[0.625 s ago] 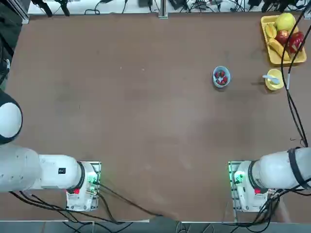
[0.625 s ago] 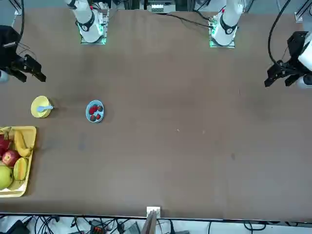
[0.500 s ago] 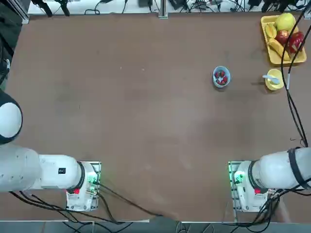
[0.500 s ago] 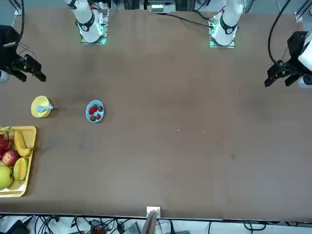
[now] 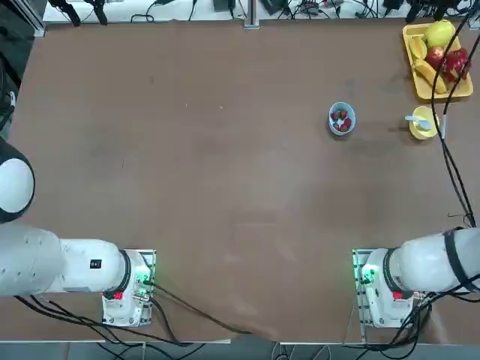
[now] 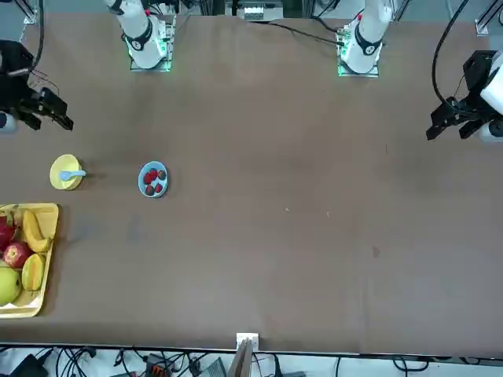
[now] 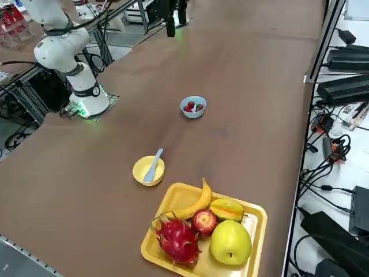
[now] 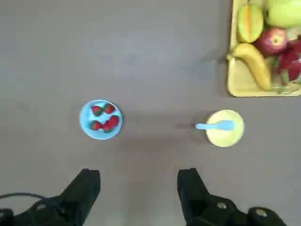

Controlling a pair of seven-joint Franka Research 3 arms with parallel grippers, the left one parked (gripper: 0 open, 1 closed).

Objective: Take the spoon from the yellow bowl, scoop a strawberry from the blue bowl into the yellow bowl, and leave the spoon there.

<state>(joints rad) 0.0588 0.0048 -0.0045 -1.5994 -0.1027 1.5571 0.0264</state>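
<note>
The small yellow bowl (image 8: 231, 137) sits near the table's right edge with the pale blue spoon (image 8: 215, 125) lying across it, handle over the rim toward the blue bowl (image 8: 85, 120). That bowl holds several red strawberries (image 8: 104, 118). Both show in the top view as yellow bowl (image 5: 427, 130), spoon (image 5: 415, 118) and blue bowl (image 5: 332, 113). My right gripper (image 8: 138, 181) hangs open and empty well above the table, on the robot's side of both bowls. In the front view the right gripper (image 6: 56, 118) is at the left edge, beyond the yellow bowl (image 6: 60, 181).
A rectangular yellow fruit tray (image 7: 254, 230) with banana, apple, dragon fruit and other fruit lies just past the yellow bowl (image 7: 139, 174), at the far right corner. Cables hang beside the table's right edge. The parked left gripper (image 6: 460, 118) is far off.
My right gripper has shifted slightly toward the table's right edge. Bowls, spoon and tray have not moved.
</note>
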